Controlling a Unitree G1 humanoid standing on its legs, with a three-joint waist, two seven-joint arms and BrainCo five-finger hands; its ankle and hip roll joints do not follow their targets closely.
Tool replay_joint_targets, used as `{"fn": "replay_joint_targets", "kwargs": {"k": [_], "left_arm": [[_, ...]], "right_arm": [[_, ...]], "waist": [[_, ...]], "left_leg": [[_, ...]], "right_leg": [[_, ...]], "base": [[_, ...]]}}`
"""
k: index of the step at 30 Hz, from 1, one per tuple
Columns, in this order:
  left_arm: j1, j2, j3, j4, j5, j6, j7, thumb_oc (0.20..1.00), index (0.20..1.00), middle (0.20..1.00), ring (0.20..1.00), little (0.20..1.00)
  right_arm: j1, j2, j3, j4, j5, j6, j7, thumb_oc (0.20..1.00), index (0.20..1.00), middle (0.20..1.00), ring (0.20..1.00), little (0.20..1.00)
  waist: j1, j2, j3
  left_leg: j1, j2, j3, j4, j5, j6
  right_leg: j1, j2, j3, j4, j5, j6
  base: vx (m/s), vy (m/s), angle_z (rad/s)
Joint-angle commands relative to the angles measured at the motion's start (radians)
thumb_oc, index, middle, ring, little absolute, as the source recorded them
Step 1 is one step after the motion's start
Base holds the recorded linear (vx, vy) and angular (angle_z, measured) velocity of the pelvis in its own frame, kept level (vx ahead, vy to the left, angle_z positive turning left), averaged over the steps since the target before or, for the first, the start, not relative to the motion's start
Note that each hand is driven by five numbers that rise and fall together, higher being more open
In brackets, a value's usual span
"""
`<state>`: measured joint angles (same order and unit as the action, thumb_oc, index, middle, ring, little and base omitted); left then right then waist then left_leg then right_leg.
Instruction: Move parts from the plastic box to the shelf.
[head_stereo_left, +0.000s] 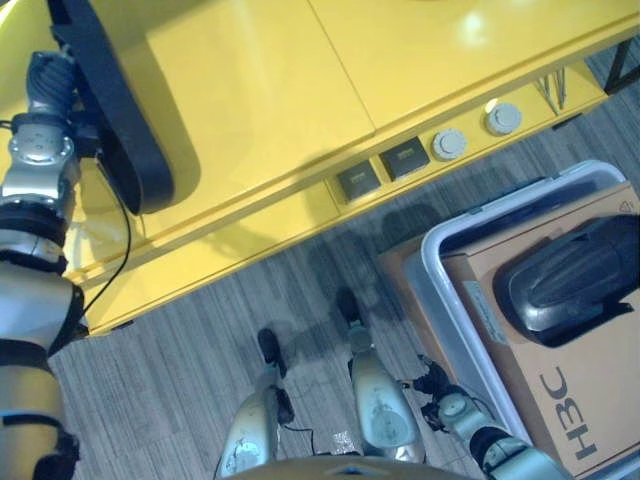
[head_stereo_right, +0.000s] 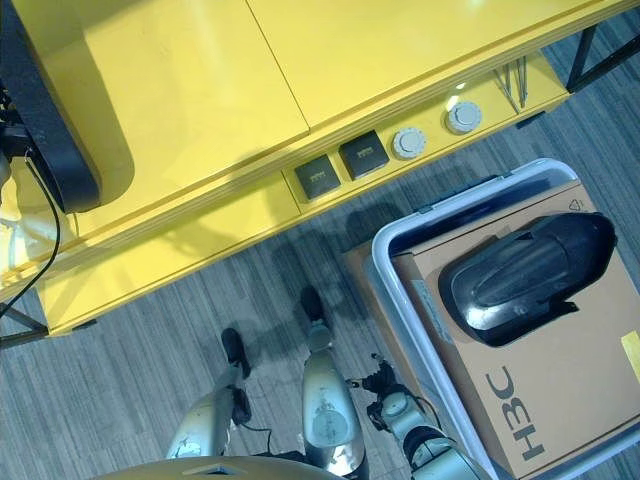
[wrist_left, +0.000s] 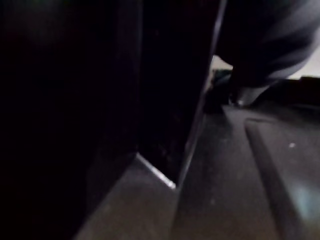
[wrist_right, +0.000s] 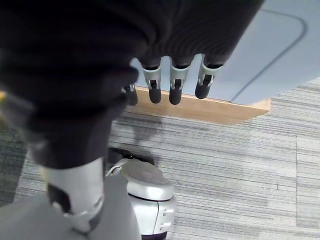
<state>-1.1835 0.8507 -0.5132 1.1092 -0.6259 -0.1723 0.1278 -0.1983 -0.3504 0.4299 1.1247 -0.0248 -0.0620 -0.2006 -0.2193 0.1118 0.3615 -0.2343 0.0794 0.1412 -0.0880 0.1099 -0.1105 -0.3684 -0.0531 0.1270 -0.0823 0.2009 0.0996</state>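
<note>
A long black part (head_stereo_left: 110, 100) is held in my left hand over the yellow shelf (head_stereo_left: 270, 90) at its left end. My left hand (head_stereo_left: 48, 80) is raised against that part's left side, and the part hides some of it. In the left wrist view the black part (wrist_left: 165, 100) looms very close and dark. A grey plastic box (head_stereo_left: 440, 270) stands on the floor at the right, with a black curved part (head_stereo_left: 570, 275) lying on cardboard (head_stereo_left: 590, 400) inside it. My right hand (wrist_right: 175, 30) hangs low beside the box, its fingers (wrist_right: 172, 82) relaxed and holding nothing.
Two black square panels (head_stereo_left: 385, 170) and two round knobs (head_stereo_left: 475, 130) sit on the shelf's front ledge. A wooden board (wrist_right: 200, 107) lies under the box. Grey carpet (head_stereo_left: 200, 310) covers the floor between shelf and box.
</note>
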Motion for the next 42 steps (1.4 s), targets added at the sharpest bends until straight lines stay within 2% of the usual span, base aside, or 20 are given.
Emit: {"fn": "replay_joint_targets", "kwargs": {"k": [1,2,15,21,28,34,38,40,41,42], "left_arm": [[-0.061,-0.011,-0.026,0.06,0.014,-0.003,0.004,0.846,0.846,0.846,0.846,0.846],[-0.069,-0.017,-0.025,0.067,0.017,-0.003,0.008,1.0,1.0,1.0,1.0,1.0],[-0.115,-0.1,0.02,0.11,-0.039,0.008,0.084,1.0,1.0,1.0,1.0,1.0],[-0.065,-0.154,0.096,0.079,-0.148,-0.003,0.115,1.0,1.0,1.0,1.0,1.0],[0.091,-0.229,0.192,-0.029,-0.224,-0.018,0.153,1.0,1.0,1.0,1.0,1.0],[0.184,-0.231,0.217,-0.086,-0.16,-0.013,0.174,1.0,1.0,1.0,1.0,1.0],[0.299,-0.213,0.228,-0.192,-0.086,-0.012,0.171,1.0,1.0,1.0,1.0,1.0],[0.394,-0.184,0.24,-0.365,-0.02,-0.027,0.179,1.0,1.0,1.0,1.0,1.0],[0.399,-0.184,0.242,-0.37,-0.018,-0.025,0.181,1.0,1.0,1.0,1.0,1.0],[0.636,-0.187,0.309,-0.661,0.058,-0.057,0.165,1.0,1.0,1.0,1.0,1.0]], "right_arm": [[-0.004,0.033,0.039,0.037,0.03,-0.002,-0.013,1.0,1.0,1.0,1.0,1.0],[-0.005,0.035,0.039,0.039,0.032,-0.001,-0.014,1.0,1.0,1.0,1.0,1.0],[0.0,0.052,0.049,0.055,0.052,0.011,-0.022,1.0,1.0,1.0,1.0,1.0],[0.008,0.047,0.037,0.073,0.047,0.028,-0.025,1.0,1.0,1.0,1.0,1.0],[0.013,0.035,0.025,0.097,0.009,0.06,-0.014,1.0,1.0,1.0,1.0,1.0],[0.034,0.034,0.013,0.103,-0.017,0.069,0.002,1.0,1.0,1.0,1.0,1.0],[0.05,0.029,-0.005,0.101,-0.025,0.069,0.015,1.0,1.0,1.0,1.0,1.0],[0.065,0.033,-0.024,0.093,-0.024,0.067,0.016,1.0,1.0,1.0,1.0,1.0],[0.067,0.032,-0.022,0.092,-0.024,0.067,0.016,1.0,1.0,1.0,1.0,1.0],[0.097,0.038,-0.061,0.074,-0.014,0.058,0.014,1.0,1.0,1.0,1.0,1.0]], "waist": [[-0.016,-0.007,-0.02],[-0.018,-0.007,-0.019],[-0.021,-0.013,-0.029],[-0.014,-0.006,-0.047],[0.013,0.01,-0.11],[0.034,-0.002,-0.178],[0.051,-0.018,-0.216],[0.064,-0.027,-0.227],[0.062,-0.027,-0.228],[0.08,-0.04,-0.235]], "left_leg": [[-0.003,-0.001,-0.028,0.001,0.002,-0.016],[-0.002,-0.001,-0.027,0.001,0.002,-0.016],[0.007,0.002,-0.025,0.001,-0.002,-0.016],[0.062,0.006,-0.028,0.001,-0.017,-0.014],[0.165,0.005,-0.052,0.001,-0.044,-0.01],[0.232,0.009,-0.066,0.001,-0.064,-0.004],[0.269,0.006,-0.075,0.001,-0.078,0.001],[0.279,0.005,-0.084,0.001,-0.082,0.005],[0.28,0.005,-0.084,0.001,-0.083,0.005],[0.289,0.004,-0.09,0.001,-0.087,0.007]], "right_leg": [[0.031,-0.012,0.022,-0.005,-0.06,0.046],[0.032,-0.011,0.022,-0.005,-0.06,0.045],[0.04,-0.005,0.02,-0.005,-0.068,0.039],[0.1,-0.008,0.004,-0.005,-0.09,0.036],[0.221,-0.021,-0.039,-0.005,-0.123,0.029],[0.298,-0.029,-0.068,-0.005,-0.142,0.03],[0.343,-0.033,-0.083,-0.003,-0.153,0.031],[0.357,-0.036,-0.092,0.001,-0.157,0.031],[0.358,-0.036,-0.093,0.0,-0.158,0.031],[0.372,-0.04,-0.097,0.0,-0.161,0.029]], "base": [[0.0,0.0,0.0],[0.0,0.0,0.0],[0.0,0.0,0.0],[0.01,0.004,0.01],[0.02,0.022,0.09],[0.01,0.028,0.18],[0.01,0.019,0.15],[0.0,0.0,0.0],[0.0,0.0,0.0],[0.0,0.008,0.11]]}}
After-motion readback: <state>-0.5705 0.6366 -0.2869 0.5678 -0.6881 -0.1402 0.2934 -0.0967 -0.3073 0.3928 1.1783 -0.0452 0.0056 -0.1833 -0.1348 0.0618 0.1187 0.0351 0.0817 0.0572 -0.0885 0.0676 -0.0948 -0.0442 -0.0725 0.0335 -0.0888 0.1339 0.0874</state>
